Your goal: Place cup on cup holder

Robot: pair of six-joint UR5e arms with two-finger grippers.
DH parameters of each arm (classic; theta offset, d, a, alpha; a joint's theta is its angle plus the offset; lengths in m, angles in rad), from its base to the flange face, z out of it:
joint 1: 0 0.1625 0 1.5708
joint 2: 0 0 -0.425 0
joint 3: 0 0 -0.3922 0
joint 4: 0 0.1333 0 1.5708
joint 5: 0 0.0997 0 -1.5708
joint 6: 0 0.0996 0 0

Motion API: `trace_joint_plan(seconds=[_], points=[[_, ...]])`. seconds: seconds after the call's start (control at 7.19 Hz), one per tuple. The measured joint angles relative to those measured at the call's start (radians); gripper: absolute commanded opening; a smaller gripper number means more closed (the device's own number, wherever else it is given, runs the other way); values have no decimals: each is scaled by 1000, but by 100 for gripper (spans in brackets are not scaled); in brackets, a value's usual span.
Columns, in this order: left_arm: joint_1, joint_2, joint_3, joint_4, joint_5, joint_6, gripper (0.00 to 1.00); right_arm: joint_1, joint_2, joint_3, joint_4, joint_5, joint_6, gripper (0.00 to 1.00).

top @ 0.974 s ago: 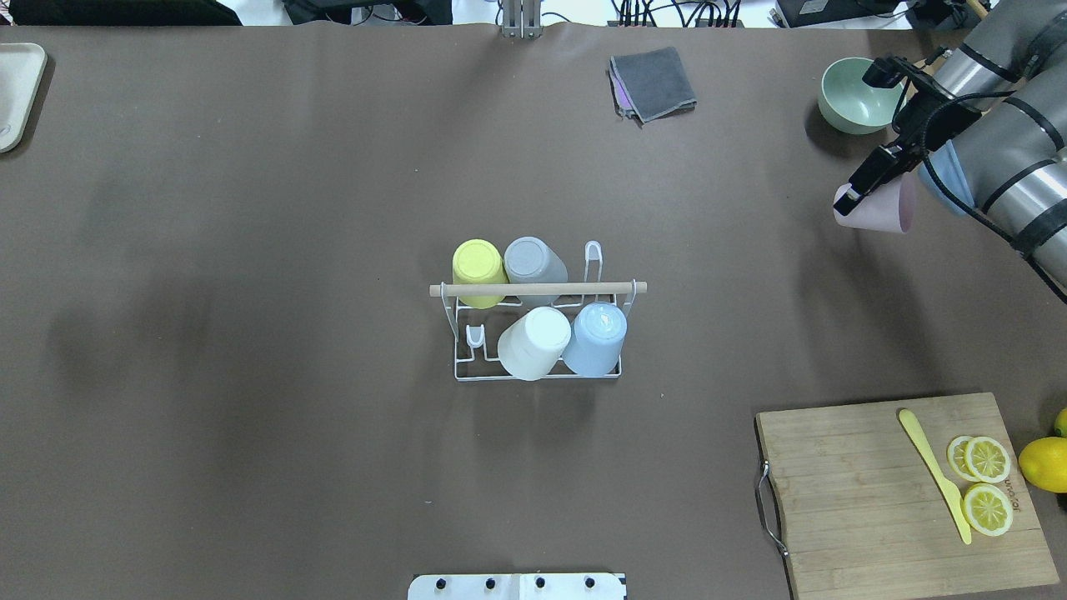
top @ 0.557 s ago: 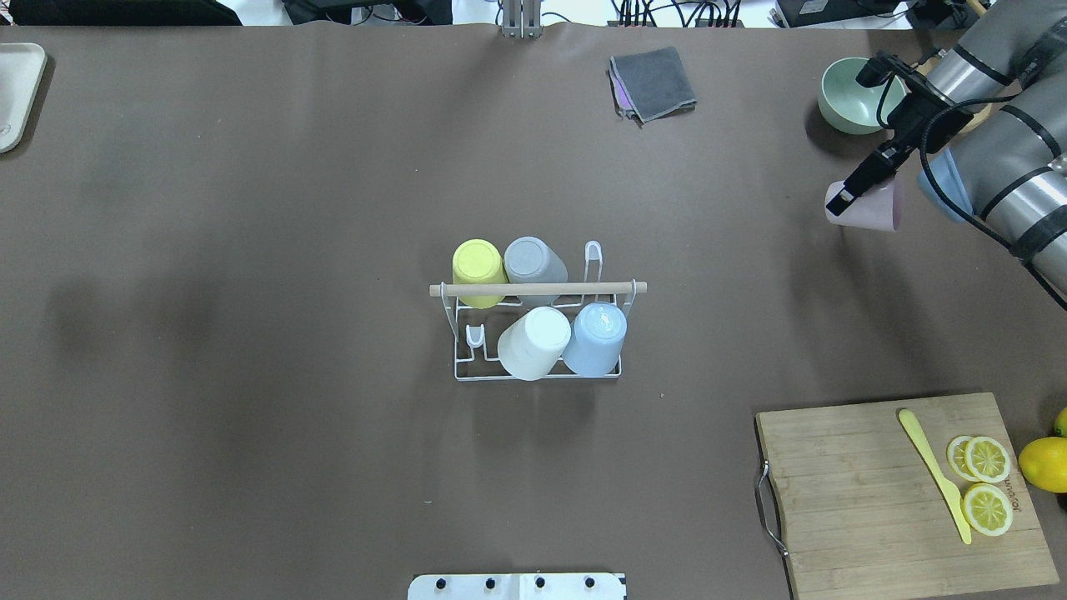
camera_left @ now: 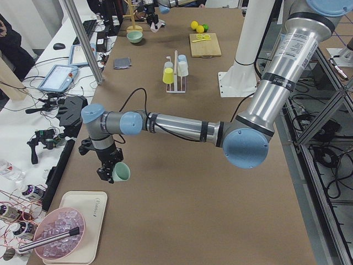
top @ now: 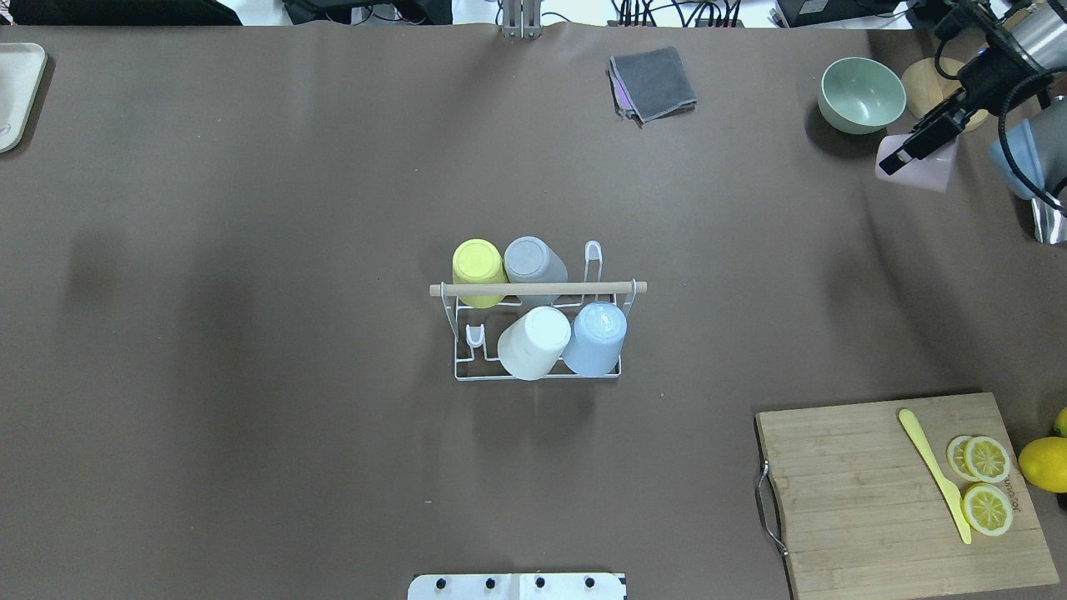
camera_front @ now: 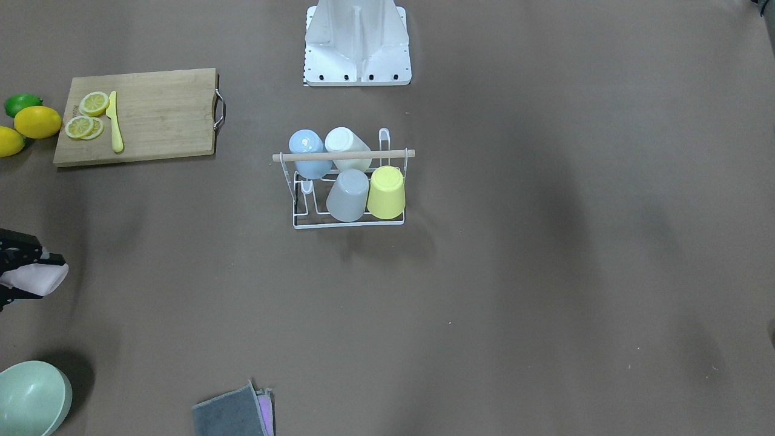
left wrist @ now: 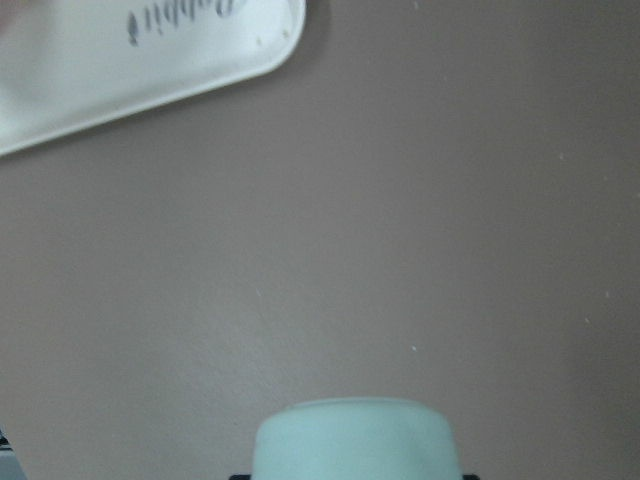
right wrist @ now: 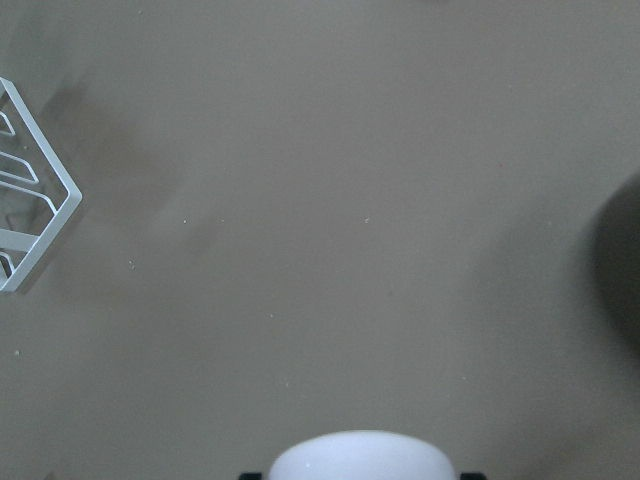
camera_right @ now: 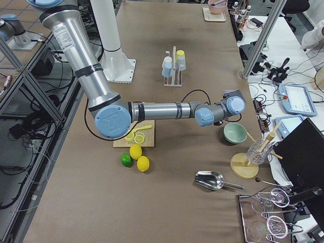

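The right gripper (top: 894, 160) is pinching a pink cup (top: 934, 171); the left gripper (camera_left: 110, 172) is pinching a mint cup (camera_left: 123, 173) near a tray (left wrist: 60, 90) with blurred lettering.

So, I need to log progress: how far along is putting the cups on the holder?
Done: four cups sit bottoms up on the cup holder: yellow, grey, white, blue. In hand: the right tool grips a pink cup near the bowl; the left tool grips a green cup by the tray. Left: carrying both to the two free prongs.
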Motion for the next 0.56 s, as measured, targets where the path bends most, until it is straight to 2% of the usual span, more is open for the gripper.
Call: trace_joint_plan(seconds=[0.28, 0.56], points=[[-12, 49, -37, -227, 4, -76, 0, 18, -33, 35, 97, 1, 11, 7], [-11, 174, -128, -447, 3, -166, 0, 18, -65, 56, 197, -1, 11, 7]])
